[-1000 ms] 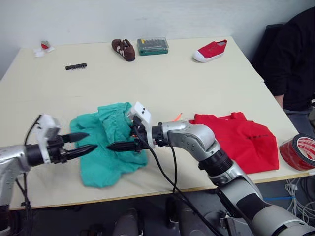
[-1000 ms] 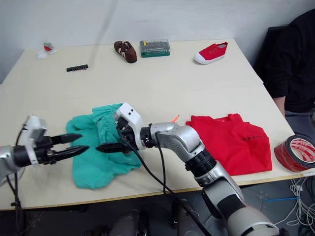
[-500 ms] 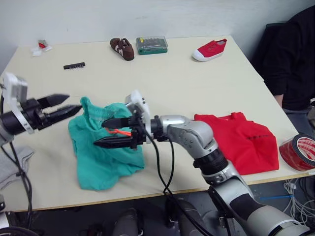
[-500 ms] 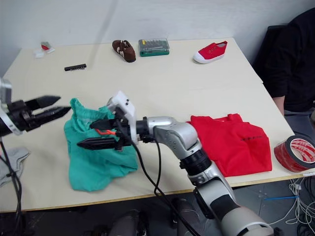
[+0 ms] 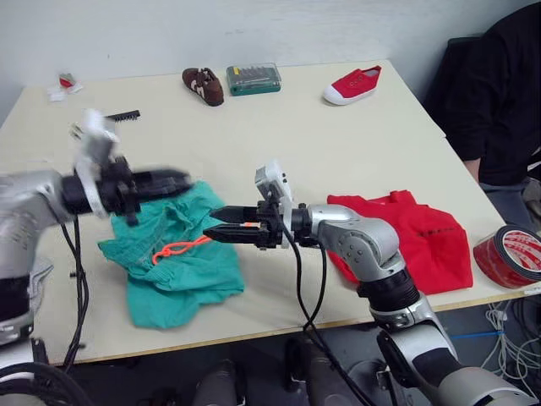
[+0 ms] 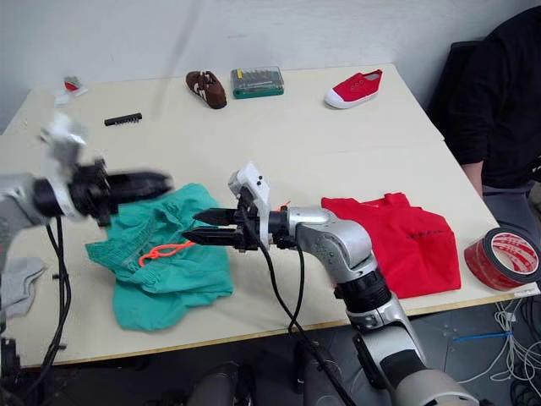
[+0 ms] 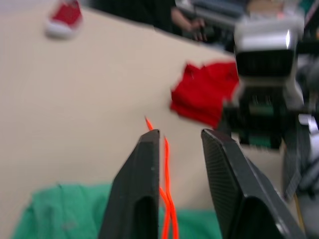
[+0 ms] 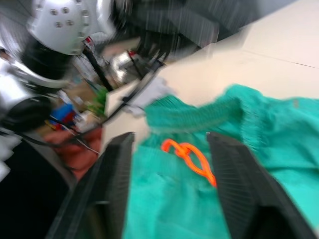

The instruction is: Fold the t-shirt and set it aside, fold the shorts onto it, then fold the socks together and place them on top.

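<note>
The teal shorts (image 5: 182, 271) lie crumpled near the table's front left, their orange drawstring (image 5: 173, 249) looped on top. My left gripper (image 5: 186, 180) hovers blurred at the shorts' far edge. In the left wrist view its fingers (image 7: 142, 184) stand narrowly apart, with the drawstring (image 7: 167, 209) running between them. My right gripper (image 5: 210, 224) points left just above the shorts' right edge, open, with nothing gripped. The red t-shirt (image 5: 427, 241) lies folded at the front right. A light grey cloth, possibly the socks (image 6: 15, 286), sits at the left edge.
Along the table's far side are a brown shoe (image 5: 203, 85), a green case (image 5: 254, 78), a red sneaker (image 5: 351, 85) and a black strip (image 5: 127, 115). A red tape roll (image 5: 511, 254) sits at the front right corner. A person in black (image 5: 499, 93) is at the right.
My left gripper swung right, from beyond the shorts' left side to their far edge, and its fingers narrowed. My right gripper drew back right off the shorts. The shorts now lie more spread.
</note>
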Motion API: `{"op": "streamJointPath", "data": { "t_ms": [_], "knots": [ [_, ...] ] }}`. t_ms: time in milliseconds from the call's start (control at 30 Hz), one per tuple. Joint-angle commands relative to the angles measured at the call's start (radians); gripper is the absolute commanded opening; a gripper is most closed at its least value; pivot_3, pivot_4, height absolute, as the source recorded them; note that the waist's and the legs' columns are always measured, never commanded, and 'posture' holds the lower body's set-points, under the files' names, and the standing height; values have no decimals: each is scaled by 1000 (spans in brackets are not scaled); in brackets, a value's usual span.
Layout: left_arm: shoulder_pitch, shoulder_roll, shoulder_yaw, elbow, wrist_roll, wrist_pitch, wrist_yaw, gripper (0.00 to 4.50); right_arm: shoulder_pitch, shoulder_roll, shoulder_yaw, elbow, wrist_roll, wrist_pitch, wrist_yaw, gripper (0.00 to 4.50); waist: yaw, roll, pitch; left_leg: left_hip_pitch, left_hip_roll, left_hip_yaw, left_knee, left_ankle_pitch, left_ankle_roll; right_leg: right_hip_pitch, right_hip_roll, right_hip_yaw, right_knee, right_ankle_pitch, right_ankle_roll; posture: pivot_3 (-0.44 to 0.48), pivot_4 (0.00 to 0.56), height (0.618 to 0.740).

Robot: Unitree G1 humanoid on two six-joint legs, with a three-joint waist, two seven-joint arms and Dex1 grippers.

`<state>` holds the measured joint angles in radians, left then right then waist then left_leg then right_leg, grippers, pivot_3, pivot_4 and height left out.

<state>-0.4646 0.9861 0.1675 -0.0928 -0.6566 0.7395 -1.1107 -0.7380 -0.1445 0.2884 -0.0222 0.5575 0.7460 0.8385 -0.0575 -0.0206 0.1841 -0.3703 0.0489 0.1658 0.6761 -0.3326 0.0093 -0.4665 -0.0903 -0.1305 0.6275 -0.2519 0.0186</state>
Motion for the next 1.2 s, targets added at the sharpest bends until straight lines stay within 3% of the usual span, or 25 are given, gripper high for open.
{"op": "streamJointPath", "data": {
  "t_ms": [33, 100, 133, 433, 667, 733, 867, 967, 1067, 1200],
  "knots": [
    [40, 62, -24, 15, 121, -133, -38, 0, -24, 24, 52, 22, -84, -114, 13, 878, 2, 0, 0, 0, 0, 0, 0, 0, 0, 0, 0, 0, 0, 0, 0, 0, 150, 740],
    [89, 76, -49, 45, 198, -206, -29, 0, -42, 37, 112, 71, -171, -211, 22, 120, -1, 0, 0, 0, 0, 0, -2, 0, -1, -1, 0, 0, 0, -1, -1, 0, 150, 740],
    [104, 71, -54, 59, 224, -228, -13, 0, -50, 44, 139, 98, -212, -253, 24, 55, 0, 0, 0, 1, 0, 1, -2, 0, -1, -1, 0, 1, 0, -1, -1, 0, 150, 740],
    [276, 37, -25, 120, 326, -313, 59, 0, -57, 28, 324, 347, -525, -508, 40, 55, 1, -1, 0, -4, 0, 3, -5, 1, 0, -8, 0, 2, 2, -1, -2, 0, 150, 740],
    [331, 48, 56, 223, 356, -361, 106, 0, -1, -99, 276, 184, -488, -410, 171, 55, 2, -1, 0, -3, 0, 3, -5, 1, 0, -9, -1, 3, 2, -1, -2, 0, 150, 740],
    [320, 40, 103, 207, 300, -319, 96, 0, -4, -87, 225, 146, -429, -344, 185, 55, 1, -2, -1, -3, 0, 3, -5, 2, 0, -9, -1, 3, 3, -1, -2, 0, 150, 740],
    [254, 8, 232, 97, 42, -103, 48, 0, -66, -16, 121, 183, -360, -259, 148, 55, 2, -3, 0, -3, 0, 3, -5, 4, -4, -11, -1, 3, 10, -3, -5, 0, 150, 740],
    [161, -15, 264, 29, -112, 60, 77, 0, -94, 22, 94, 207, -352, -236, 127, 55, 3, -4, 0, -2, 0, 2, -5, 5, -6, -11, -1, 3, 13, -3, -6, 0, 150, 740],
    [89, -31, 200, 2, -109, 82, 103, 0, -105, 57, 104, 238, -371, -260, 108, 55, 3, -4, 0, -1, -1, 2, -5, 5, -5, -10, -2, 3, 16, -3, -6, 0, 150, 740],
    [22, -56, -1, 102, 117, -75, 139, 0, -129, 112, 116, 319, -416, -313, 55, 55, 2, -5, 0, -1, -2, 3, -5, 6, -4, -10, -2, 3, 16, -3, -6, 0, 150, 740]
  ]
}}
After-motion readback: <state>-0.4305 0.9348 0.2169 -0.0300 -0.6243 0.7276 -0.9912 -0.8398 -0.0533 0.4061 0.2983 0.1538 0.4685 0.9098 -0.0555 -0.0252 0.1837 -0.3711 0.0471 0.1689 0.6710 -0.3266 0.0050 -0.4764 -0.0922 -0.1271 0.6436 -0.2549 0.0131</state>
